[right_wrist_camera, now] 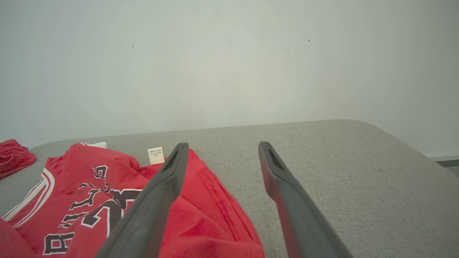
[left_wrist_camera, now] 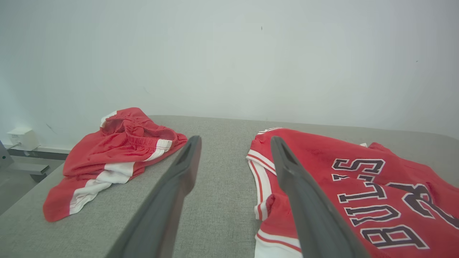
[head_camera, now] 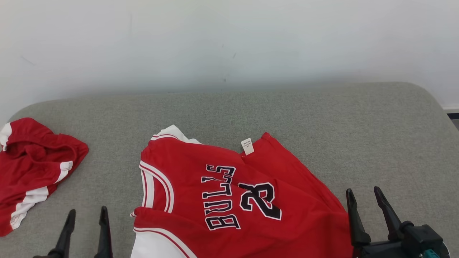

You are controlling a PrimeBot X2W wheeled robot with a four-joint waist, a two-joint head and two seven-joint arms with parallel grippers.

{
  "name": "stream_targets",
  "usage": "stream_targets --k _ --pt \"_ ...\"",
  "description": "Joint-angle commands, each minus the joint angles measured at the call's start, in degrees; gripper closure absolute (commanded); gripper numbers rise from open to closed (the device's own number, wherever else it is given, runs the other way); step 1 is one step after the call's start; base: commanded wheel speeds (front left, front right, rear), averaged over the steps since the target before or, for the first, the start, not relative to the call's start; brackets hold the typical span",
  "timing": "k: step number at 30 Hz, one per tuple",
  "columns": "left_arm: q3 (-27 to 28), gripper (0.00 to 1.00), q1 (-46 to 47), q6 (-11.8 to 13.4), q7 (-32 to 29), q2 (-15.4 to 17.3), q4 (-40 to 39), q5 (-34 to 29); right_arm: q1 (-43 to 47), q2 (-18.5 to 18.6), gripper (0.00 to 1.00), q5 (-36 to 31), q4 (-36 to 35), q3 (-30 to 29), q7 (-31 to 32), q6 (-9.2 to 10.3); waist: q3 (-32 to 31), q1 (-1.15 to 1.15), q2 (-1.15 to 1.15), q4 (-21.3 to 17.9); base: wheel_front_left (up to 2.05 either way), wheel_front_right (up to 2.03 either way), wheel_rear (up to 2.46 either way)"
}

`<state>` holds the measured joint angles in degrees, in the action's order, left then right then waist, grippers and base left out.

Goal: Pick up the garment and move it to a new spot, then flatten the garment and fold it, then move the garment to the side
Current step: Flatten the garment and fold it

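Both arms sit low at the near edge of the grey cloth-covered table (head_camera: 322, 118), fingers pointing away from the robot toward the pale wall (head_camera: 229, 43). The left gripper (head_camera: 88, 215) has its two dark fingers spread wide with nothing between them. In its own wrist view, bare grey cloth shows in the gap. The right gripper (head_camera: 364, 195) is spread just as wide and also holds nothing.

The red Bulls jersey (head_camera: 222, 186) lies rumpled on the table between the two grippers, with its "BULLS" lettering and number 23 face up and turned sideways. Its white-trimmed armhole is just right of the left gripper, and its far side ends just left of the right gripper. The right wrist view has that gripper's left finger (right_wrist_camera: 168, 172) crossing over the red cloth; whether it touches cannot be told. A small white label (head_camera: 247, 146) sticks up at the jersey's far edge, ahead of that finger.

Red shorts (head_camera: 32, 168) with white stripes lie bunched well to the left of the left gripper, apart from the jersey.

The left wrist view adds a small white box (left_wrist_camera: 22, 138) against the wall past the table's left end. The head view shows the right gripper's dark body with a teal part (head_camera: 430, 253).
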<state>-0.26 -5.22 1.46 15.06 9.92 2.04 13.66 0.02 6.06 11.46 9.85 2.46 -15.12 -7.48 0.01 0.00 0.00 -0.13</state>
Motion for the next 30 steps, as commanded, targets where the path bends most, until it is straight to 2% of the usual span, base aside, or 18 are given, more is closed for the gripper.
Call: stream_targets --k 1,15,30 --pt "1.3 0.00 0.0 -0.1 0.1 -0.3 -0.9 -0.4 1.1 0.6 0.00 -0.4 -0.5 0.3 0.0 -0.04 -0.3 0.00 0.00 -0.1 0.00 0.00 0.00" --pt "3.9 0.00 -0.1 -4.4 0.1 -0.5 1.1 -0.8 3.4 0.9 0.00 -0.3 -0.5 1.6 1.4 -0.04 -1.3 0.00 0.00 -0.3 0.00 0.00 0.00" --pt "4.8 0.00 0.3 -5.5 0.1 -1.4 2.7 -2.0 3.7 1.1 0.00 -1.3 -1.2 2.0 2.8 -0.04 -1.5 0.00 0.00 0.0 0.00 0.00 0.00"
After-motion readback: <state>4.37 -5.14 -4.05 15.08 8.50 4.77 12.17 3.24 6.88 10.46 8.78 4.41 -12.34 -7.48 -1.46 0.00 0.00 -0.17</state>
